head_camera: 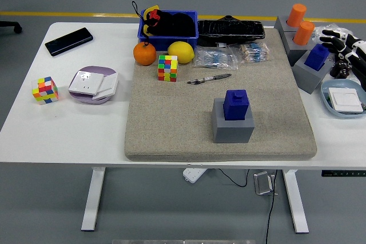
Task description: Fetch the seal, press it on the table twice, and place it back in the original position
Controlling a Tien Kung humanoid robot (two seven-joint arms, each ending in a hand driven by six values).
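A blue seal (236, 104) stands upright in its grey holder (233, 122) near the front middle of the grey felt mat (171, 118). A second blue seal (316, 56) sits in another grey holder (310, 72) at the mat's right edge. My right hand (345, 55) is at the far right edge, just right of that second seal, with fingers spread and holding nothing. It does not touch the seal. The left arm is out of view.
Two orange seals (299, 23) stand in grey holders at the back right. A light blue dish (343, 99) lies under my right hand. On the mat are a pen (209, 78), cube (167, 68), orange (144, 54), lemon (180, 52) and blue bin (168, 28).
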